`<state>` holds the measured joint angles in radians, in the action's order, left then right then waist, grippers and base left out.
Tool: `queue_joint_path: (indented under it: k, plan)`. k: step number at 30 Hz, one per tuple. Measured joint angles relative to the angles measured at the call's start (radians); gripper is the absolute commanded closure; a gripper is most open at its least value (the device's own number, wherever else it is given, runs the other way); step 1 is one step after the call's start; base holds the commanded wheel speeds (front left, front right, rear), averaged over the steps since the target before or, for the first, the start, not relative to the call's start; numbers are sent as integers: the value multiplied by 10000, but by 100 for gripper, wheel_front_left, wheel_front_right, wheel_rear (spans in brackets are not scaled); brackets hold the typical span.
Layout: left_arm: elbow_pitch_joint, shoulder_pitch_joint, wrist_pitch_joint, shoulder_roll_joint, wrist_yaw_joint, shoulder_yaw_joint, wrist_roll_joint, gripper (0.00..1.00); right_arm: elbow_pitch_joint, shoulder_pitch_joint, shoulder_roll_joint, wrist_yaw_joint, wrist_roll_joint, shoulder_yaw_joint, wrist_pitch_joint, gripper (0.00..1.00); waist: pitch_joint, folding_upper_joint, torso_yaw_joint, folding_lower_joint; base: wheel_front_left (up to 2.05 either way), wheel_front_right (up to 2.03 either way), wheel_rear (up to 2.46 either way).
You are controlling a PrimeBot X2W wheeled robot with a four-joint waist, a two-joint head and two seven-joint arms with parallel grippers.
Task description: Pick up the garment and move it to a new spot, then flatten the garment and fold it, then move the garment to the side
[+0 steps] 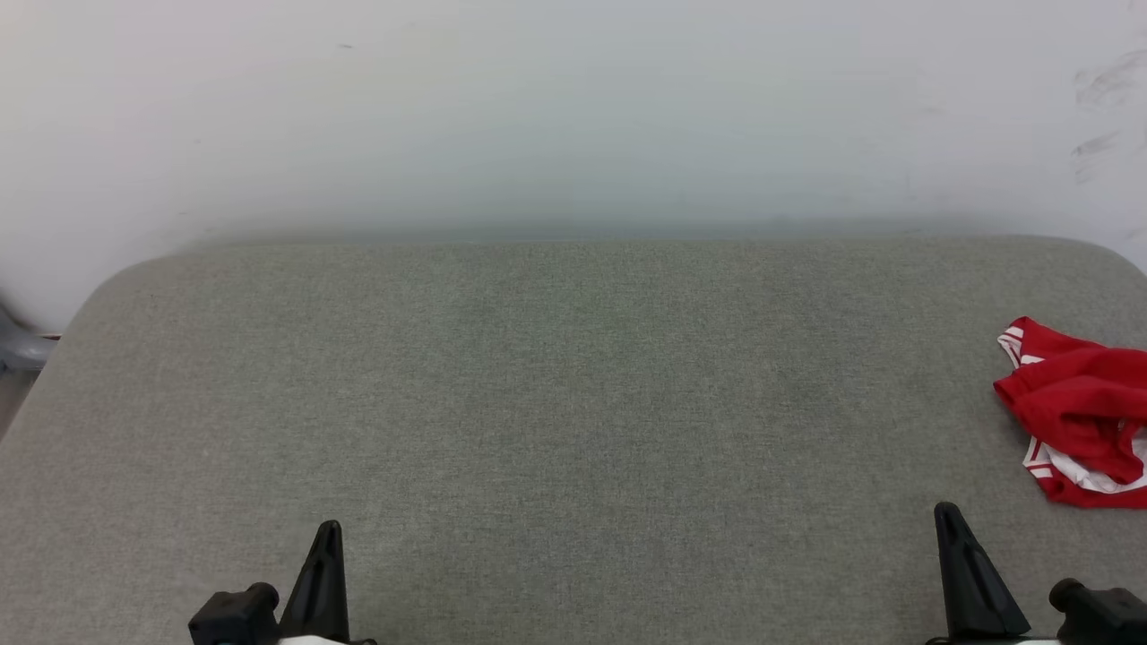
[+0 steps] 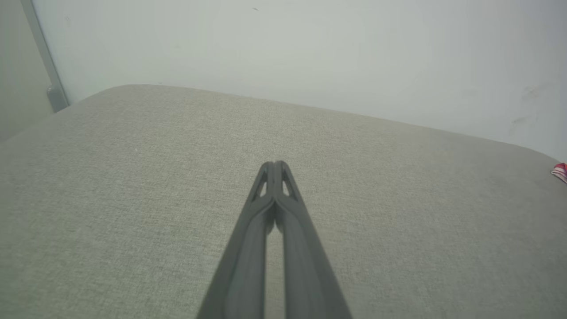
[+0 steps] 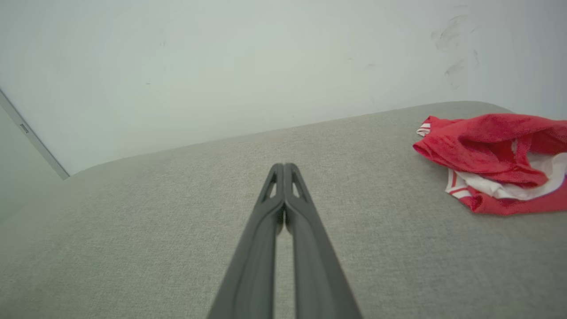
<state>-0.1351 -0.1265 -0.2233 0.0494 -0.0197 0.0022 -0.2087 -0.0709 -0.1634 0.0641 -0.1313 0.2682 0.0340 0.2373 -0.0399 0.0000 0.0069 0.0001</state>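
The garment point(image 1: 1080, 412) is a crumpled red heap with white parts and red-white striped trim, lying at the right edge of the grey table point(image 1: 573, 403). In the right wrist view the garment point(image 3: 496, 159) sits ahead and to the right of my right gripper point(image 3: 284, 166), well apart from it. A sliver of the garment point(image 2: 560, 171) peeks in at the far right of the left wrist view. My left gripper point(image 2: 274, 165) is shut with nothing in it, over bare fabric. In the head view the left gripper point(image 1: 330, 528) and right gripper point(image 1: 945, 512) rest low near the front edge, both shut and empty.
A pale wall point(image 1: 573, 116) rises right behind the table's rounded far edge. A grey post point(image 2: 44, 57) stands off the table's far left corner. The table's fabric point(image 3: 133, 230) stretches bare between the grippers and the wall.
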Motion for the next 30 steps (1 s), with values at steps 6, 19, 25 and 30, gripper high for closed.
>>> queue_joint_path:
  k: [6, 19, 25, 30]
  plan:
    - [-65, 149, 261, -2, -92, 69, -1172, 100, -159, 176, 10, 0, 1185, -4, -215, 100, 22, 0, -4, 0, 0, 0, 0]
    - [-240, 531, 803, -2, -263, 244, -3463, 100, -435, 619, 50, 2, 3448, 4, -711, 100, 69, 0, -12, 0, 0, 0, 0]
    - [-318, 677, 1022, -2, -347, 328, -4412, 100, -564, 776, 65, 2, 4401, 17, -917, 100, 90, 0, -15, 0, 0, 0, 0]
    - [-370, 773, 1221, -2, -416, 380, -5156, 100, -640, 917, 81, 2, 5124, 36, -1089, 100, 109, 0, -18, 0, 0, 0, 0]
